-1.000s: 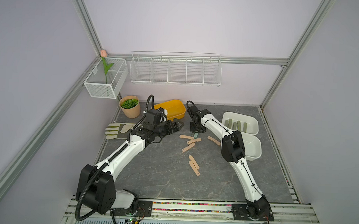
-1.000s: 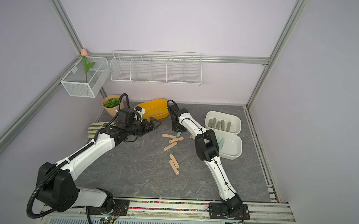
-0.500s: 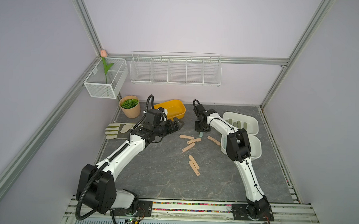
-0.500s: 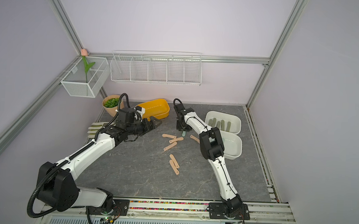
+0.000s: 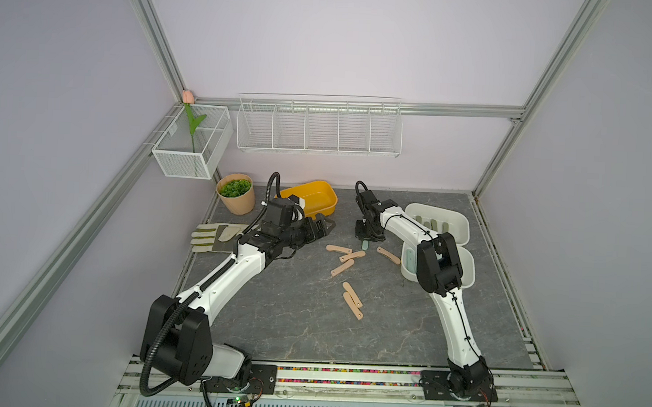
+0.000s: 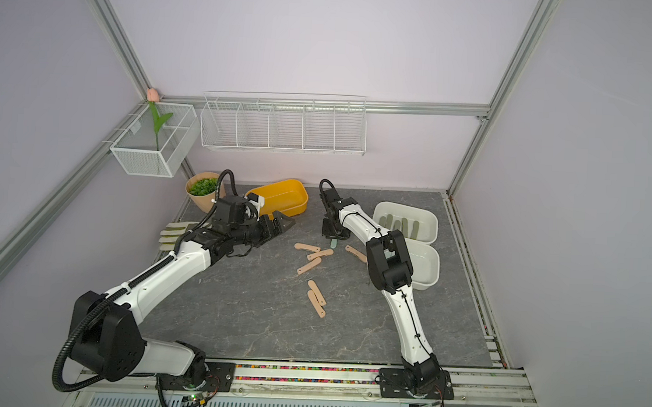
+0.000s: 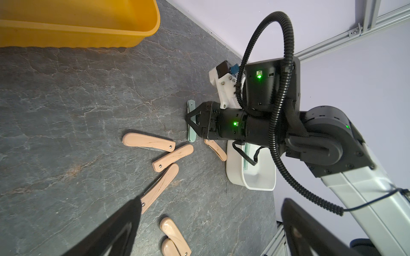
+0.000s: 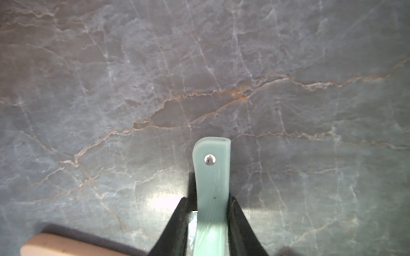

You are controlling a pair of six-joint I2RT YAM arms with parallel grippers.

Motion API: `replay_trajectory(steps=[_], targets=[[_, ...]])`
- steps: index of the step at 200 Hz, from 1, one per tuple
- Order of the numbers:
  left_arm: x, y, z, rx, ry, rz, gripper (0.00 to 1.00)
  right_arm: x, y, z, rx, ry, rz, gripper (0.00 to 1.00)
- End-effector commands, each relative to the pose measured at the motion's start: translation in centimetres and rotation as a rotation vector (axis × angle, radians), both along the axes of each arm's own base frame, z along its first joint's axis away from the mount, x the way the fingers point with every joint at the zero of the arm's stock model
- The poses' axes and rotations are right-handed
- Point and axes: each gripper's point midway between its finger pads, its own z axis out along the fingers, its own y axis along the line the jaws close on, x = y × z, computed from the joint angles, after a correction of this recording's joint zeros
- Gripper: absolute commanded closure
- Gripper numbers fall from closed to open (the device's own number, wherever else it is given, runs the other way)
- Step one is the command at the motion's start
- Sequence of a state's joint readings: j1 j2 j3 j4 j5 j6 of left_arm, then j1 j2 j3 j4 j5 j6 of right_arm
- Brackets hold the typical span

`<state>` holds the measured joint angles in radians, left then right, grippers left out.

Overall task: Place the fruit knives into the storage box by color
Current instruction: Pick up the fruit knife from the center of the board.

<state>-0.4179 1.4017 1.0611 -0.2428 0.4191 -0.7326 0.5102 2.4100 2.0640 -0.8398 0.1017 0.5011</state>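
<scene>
The right arm has swung a little toward the white storage boxes (image 5: 459, 228) since a second ago. Its right tool (image 7: 189, 119) now stands tip-down on the grey counter (image 5: 272, 324), jaws narrowed and pinching the mint fruit knife (image 8: 211, 177), which lies on the counter between its fingers with both ends poking out. The left tool (image 5: 325, 225) has stayed put just off the yellow box (image 5: 309, 198), jaws spread wide and empty, and six peach fruit knives (image 5: 346, 256) lie unmoved near the right tool, mostly on its base-ward side.
</scene>
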Motion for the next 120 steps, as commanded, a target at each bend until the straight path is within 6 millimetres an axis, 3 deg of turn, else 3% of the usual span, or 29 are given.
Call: replay_trajectory(steps=[1, 64, 120], targets=[[0.5, -0.1, 0.2, -0.018, 0.000, 0.005, 0.01, 0.5, 0.3, 3.6, 0.077, -0.052, -0.020, 0.70], [0.6, -0.7, 0.7, -0.025, -0.006, -0.001, 0.01, 0.8, -1.1, 7.0, 0.138, -0.109, -0.053, 0.70], [0.6, -4.0, 2.1, -0.025, -0.029, -0.065, 0.01, 0.0, -4.8, 11.2, 0.179, -0.186, -0.106, 0.70]])
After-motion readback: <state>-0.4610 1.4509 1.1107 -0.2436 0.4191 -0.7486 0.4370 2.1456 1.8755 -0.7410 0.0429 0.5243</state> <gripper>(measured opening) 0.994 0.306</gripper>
